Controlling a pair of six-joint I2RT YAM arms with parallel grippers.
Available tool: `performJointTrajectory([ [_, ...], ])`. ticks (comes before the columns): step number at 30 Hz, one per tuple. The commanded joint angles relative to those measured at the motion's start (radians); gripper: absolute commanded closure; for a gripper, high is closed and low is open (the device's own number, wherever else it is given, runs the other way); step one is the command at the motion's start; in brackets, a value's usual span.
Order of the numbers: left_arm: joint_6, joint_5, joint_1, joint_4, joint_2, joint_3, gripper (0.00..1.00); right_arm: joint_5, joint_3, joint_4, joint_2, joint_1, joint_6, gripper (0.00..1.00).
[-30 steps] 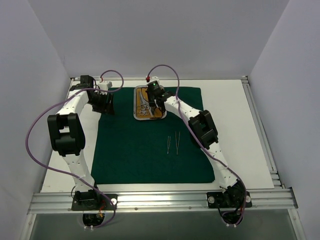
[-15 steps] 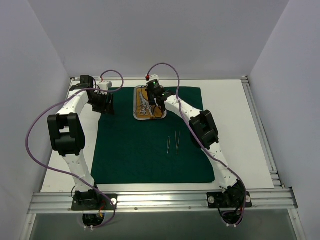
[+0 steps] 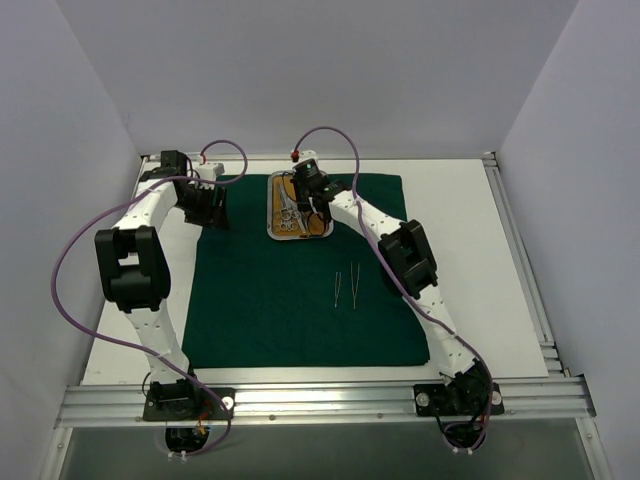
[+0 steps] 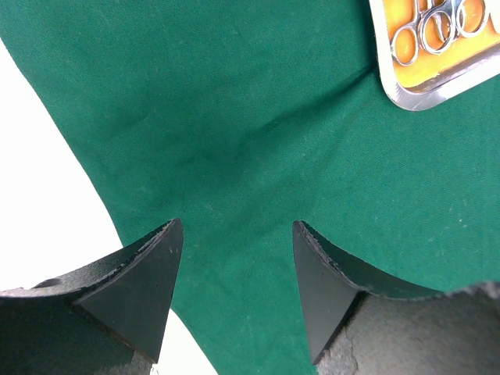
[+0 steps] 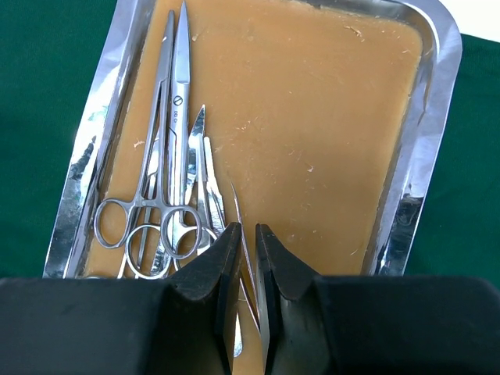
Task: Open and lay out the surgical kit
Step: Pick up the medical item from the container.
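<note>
**Right tool poised over a thin instrument in the tray, long axis in line with the jaws**

The dark green cloth wrap (image 3: 280, 310) is lying opened flat on the table (image 3: 480, 260). The steel tray (image 5: 437, 117) is sitting on it at the middle of the cloth's far edge. The right tool (image 5: 247, 228) is reaching into the tray's near end. Its jaws are narrowed to a slit over a thin pointed instrument (image 5: 234, 205), which is not yet held. This instrument is running lengthwise along the tray's long sides and straight beneath the gap, so the jaws would close across its narrow width. Just to its left, scissors (image 5: 179, 117) and ring-handled forceps (image 5: 159, 125) are lying parallel to it, close enough to be dragged along.

Two tweezers (image 3: 345, 285) are already lying side by side on the cloth, nearer the table's near edge than the tray. The free space beside them is therefore lying toward the right arm's base. The left tool (image 4: 234, 226) is hanging released and empty over the cloth's far-left corner, well apart from the tray. The right arm is thus the nearer one.
</note>
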Motion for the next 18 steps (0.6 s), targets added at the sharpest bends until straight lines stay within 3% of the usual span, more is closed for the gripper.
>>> performJointTrajectory([
  [1, 0.016, 0.024, -0.003, -0.002, 0.01, 0.027, 0.33, -0.012, 0.001, -0.025, 0.0, 0.007, 0.005, 0.9],
  [18, 0.014, 0.026, -0.003, -0.003, 0.003, 0.029, 0.33, -0.017, -0.015, -0.039, 0.02, -0.003, 0.011, 0.9],
])
